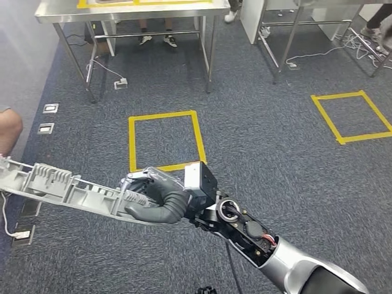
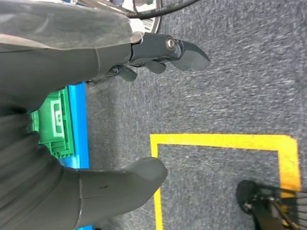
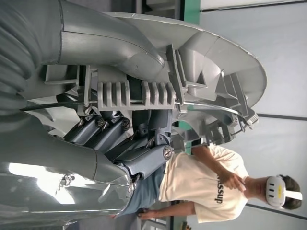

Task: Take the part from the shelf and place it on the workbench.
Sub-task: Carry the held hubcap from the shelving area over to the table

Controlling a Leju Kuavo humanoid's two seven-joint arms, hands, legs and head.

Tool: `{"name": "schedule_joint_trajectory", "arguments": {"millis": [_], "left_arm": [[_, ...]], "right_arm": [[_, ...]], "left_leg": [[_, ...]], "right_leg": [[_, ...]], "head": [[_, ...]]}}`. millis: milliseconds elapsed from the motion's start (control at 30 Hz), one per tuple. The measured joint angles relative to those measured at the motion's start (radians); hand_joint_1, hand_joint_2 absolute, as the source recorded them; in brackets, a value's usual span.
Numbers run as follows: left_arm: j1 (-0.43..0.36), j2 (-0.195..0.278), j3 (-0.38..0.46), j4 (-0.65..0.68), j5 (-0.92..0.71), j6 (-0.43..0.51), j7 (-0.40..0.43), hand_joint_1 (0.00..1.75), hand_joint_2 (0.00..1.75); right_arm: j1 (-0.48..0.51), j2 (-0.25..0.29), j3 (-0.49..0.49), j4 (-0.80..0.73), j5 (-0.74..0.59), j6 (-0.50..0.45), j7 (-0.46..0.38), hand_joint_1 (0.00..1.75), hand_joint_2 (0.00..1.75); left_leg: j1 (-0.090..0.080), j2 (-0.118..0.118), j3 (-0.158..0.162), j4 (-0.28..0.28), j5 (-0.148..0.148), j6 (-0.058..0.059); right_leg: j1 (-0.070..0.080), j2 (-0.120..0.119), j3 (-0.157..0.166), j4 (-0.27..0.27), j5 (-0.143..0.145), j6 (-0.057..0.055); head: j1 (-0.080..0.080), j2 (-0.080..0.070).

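1. Right hand (image 1: 155, 199) wrapped around a long grey ribbed part (image 1: 60, 184), thumb across the near side, dark fingers (image 3: 108, 129) curled behind it, holding it near one end.
2. Part held out level above the blue-grey carpet (image 1: 259, 153), stretching away to the robot's left, free of any support.
3. In the right wrist view, same part (image 3: 203, 72) seen close, its ribs and curved shell clamped between grey thumb and fingers.
4. Left hand (image 2: 108, 110) hanging over the carpet, thumb and fingers apart, holding nothing.
5. Beside the left hand, a green crate (image 2: 54, 124) with a blue edge alongside.
6. Yellow tape square (image 1: 165, 141) on the carpet just beyond the right hand; a second tape square (image 1: 351, 116) well apart to the right.
7. Steel counter (image 1: 134, 11) at the far side, yellow tape on its top, feet of a person (image 1: 157, 39) beneath it.
8. Person in a pale T-shirt (image 3: 206, 179) wearing a white headset, standing beyond the part.
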Motion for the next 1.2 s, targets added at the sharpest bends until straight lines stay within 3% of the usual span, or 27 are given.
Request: {"name": "schedule_joint_trajectory", "arguments": {"millis": [33,100,167,267,300,367,433,500,533,567,633,667,700,767,833,933,1000,1033,1067,1133,1167,1200], "left_arm": [[0.001,0.000,0.000,0.000,0.000,0.000,0.000,0.00,1.75],[0.002,-0.001,0.001,0.000,0.000,0.000,0.000,0.00,1.75],[0.001,-0.004,0.002,0.000,0.000,0.000,0.000,0.00,1.75],[-0.002,-0.006,0.002,0.000,0.000,0.000,-0.001,0.00,1.75],[-0.002,-0.007,0.002,0.000,0.000,0.000,-0.001,0.00,1.75],[-0.003,-0.008,0.002,0.000,0.000,0.000,-0.001,0.00,1.75],[-0.003,-0.008,0.002,0.000,0.000,0.000,-0.001,0.00,1.75],[-0.001,-0.006,0.002,0.000,0.000,0.000,-0.001,0.00,1.75],[0.000,-0.005,0.002,0.000,0.000,0.000,-0.001,0.00,1.75],[0.002,-0.004,0.002,0.000,-0.001,0.000,-0.001,0.00,1.75],[0.004,-0.002,0.003,0.000,-0.001,0.000,-0.001,0.00,1.75],[0.003,-0.001,0.003,0.000,-0.001,0.000,-0.001,0.00,1.75],[0.003,-0.001,0.003,0.000,-0.001,0.000,-0.002,0.00,1.75],[0.002,-0.001,0.003,0.000,-0.001,0.000,-0.003,0.00,1.75],[0.002,-0.003,0.003,0.000,-0.001,0.000,-0.004,0.00,1.75],[0.002,-0.002,0.003,0.000,-0.001,0.000,-0.004,0.00,1.75],[0.002,-0.001,0.004,0.000,-0.001,0.000,-0.005,0.00,1.75],[0.003,-0.001,0.004,0.000,-0.001,0.000,-0.005,0.00,1.75],[0.003,-0.001,0.004,0.000,-0.001,0.000,-0.005,0.00,1.75],[0.003,-0.004,0.004,0.000,-0.001,0.000,-0.006,0.00,1.75],[0.002,-0.007,0.005,0.001,-0.001,0.001,-0.006,0.00,1.75],[0.001,-0.009,0.005,0.001,-0.001,0.001,-0.006,0.00,1.75]], "right_arm": [[0.001,0.000,0.000,0.000,0.000,0.000,0.000,1.75,1.75],[0.002,-0.002,0.000,0.001,0.000,0.000,0.000,1.75,1.75],[0.003,-0.003,0.000,0.002,0.000,0.000,0.000,1.75,1.75],[0.002,-0.004,-0.001,0.002,0.000,-0.001,0.000,1.75,1.75],[0.002,-0.004,-0.002,0.002,0.000,-0.001,0.001,1.75,1.75],[0.002,-0.004,-0.002,0.002,0.000,-0.001,0.001,1.75,1.75],[0.002,-0.004,-0.001,0.002,0.000,0.000,0.000,1.75,1.75],[0.003,-0.004,-0.001,0.003,0.000,-0.002,0.001,1.75,1.75],[0.003,-0.004,-0.001,0.003,0.000,-0.002,0.001,1.75,1.75],[0.003,-0.004,-0.002,0.004,0.000,-0.002,0.001,1.75,1.75],[0.003,-0.004,-0.001,0.005,0.000,-0.002,0.001,1.75,1.75],[0.002,-0.004,-0.001,0.005,0.001,-0.001,0.001,1.75,1.75],[0.002,-0.004,-0.001,0.005,0.001,-0.001,0.002,1.75,1.75],[0.001,-0.004,-0.001,0.005,0.001,-0.001,0.003,1.75,1.75],[-0.002,-0.004,-0.001,0.005,0.001,-0.001,0.003,1.75,1.75],[-0.003,-0.004,0.000,0.005,0.001,0.000,0.004,1.75,1.75],[-0.003,-0.004,0.000,0.006,0.001,0.001,0.004,1.75,1.75],[-0.002,-0.004,0.000,0.006,0.001,0.001,0.004,1.75,1.75],[-0.002,-0.004,0.000,0.006,0.001,0.002,0.004,1.75,1.75],[-0.002,-0.005,0.000,0.007,0.000,0.005,0.002,1.75,1.75],[-0.002,-0.006,0.000,0.007,0.000,0.007,0.000,1.75,1.75],[-0.002,-0.006,0.000,0.008,0.000,0.009,-0.001,1.75,1.75]], "left_leg": [[0.000,-0.002,0.017,0.000,-0.011,-0.002],[0.000,-0.005,0.046,-0.001,-0.035,-0.007],[0.000,-0.007,0.063,-0.006,-0.051,-0.019],[0.001,-0.007,0.075,0.006,-0.049,-0.033],[0.001,-0.005,0.058,0.043,-0.043,-0.037],[0.003,0.000,-0.021,0.166,-0.048,-0.044],[0.003,0.001,-0.120,0.281,-0.101,-0.053],[0.003,0.001,-0.175,0.293,-0.139,-0.056],[0.003,0.002,-0.179,0.253,-0.123,-0.055],[0.003,0.003,-0.172,0.191,-0.077,-0.053],[0.000,0.008,-0.152,0.065,0.042,-0.044],[-0.002,0.009,-0.144,0.029,0.080,-0.038],[-0.002,0.009,-0.139,0.011,0.098,-0.031],[0.000,0.006,-0.120,0.006,0.094,-0.016],[0.001,0.005,-0.095,0.004,0.086,-0.001],[0.000,0.004,-0.061,0.000,0.062,0.008],[-0.001,0.001,-0.031,-0.003,0.039,0.007],[-0.001,-0.001,-0.013,-0.003,0.026,0.007],[-0.003,-0.002,0.006,-0.004,0.014,0.006],[-0.003,-0.006,0.037,-0.008,-0.008,0.002],[-0.002,-0.008,0.050,-0.012,-0.019,-0.004],[-0.002,-0.010,0.061,-0.011,-0.024,-0.009]], "right_leg": [[0.000,0.000,0.006,-0.047,0.038,-0.003],[0.003,0.000,0.031,-0.185,0.147,-0.013],[0.011,0.001,0.047,-0.266,0.200,-0.028],[0.013,0.003,0.078,-0.287,0.190,-0.050],[0.011,0.003,0.092,-0.294,0.185,-0.057],[0.009,0.003,0.118,-0.304,0.172,-0.067],[0.009,0.003,0.142,-0.306,0.151,-0.070],[0.008,0.006,0.174,-0.306,0.126,-0.069],[0.007,0.007,0.193,-0.307,0.112,-0.068],[0.007,0.008,0.210,-0.307,0.098,-0.066],[0.010,0.010,0.239,-0.306,0.070,-0.058],[0.013,0.011,0.247,-0.309,0.056,-0.053],[0.015,0.012,0.257,-0.307,0.048,-0.046],[0.015,0.012,0.271,-0.302,0.039,-0.035],[0.012,0.009,0.253,-0.243,0.027,-0.024],[0.007,0.006,0.140,-0.067,-0.042,-0.011],[0.004,0.006,0.080,-0.023,-0.084,-0.008],[0.004,0.005,0.072,-0.050,-0.074,-0.009],[0.005,0.005,0.075,-0.104,-0.034,-0.016],[0.016,0.007,0.085,-0.228,0.094,-0.038],[0.023,0.010,0.091,-0.269,0.140,-0.050],[0.029,0.014,0.096,-0.294,0.165,-0.059]], "head": [[0.003,0.000],[0.005,0.000],[0.003,0.000],[0.000,0.000],[-0.002,0.000],[-0.010,0.000],[-0.016,0.000],[-0.020,0.000],[-0.023,0.000],[-0.026,0.000],[-0.034,0.000],[-0.035,0.000],[-0.036,0.000],[-0.030,0.000],[-0.024,0.000],[-0.015,0.000],[-0.009,0.000],[-0.005,0.000],[-0.001,0.000],[0.002,0.000],[0.001,0.000],[0.000,0.000]]}}
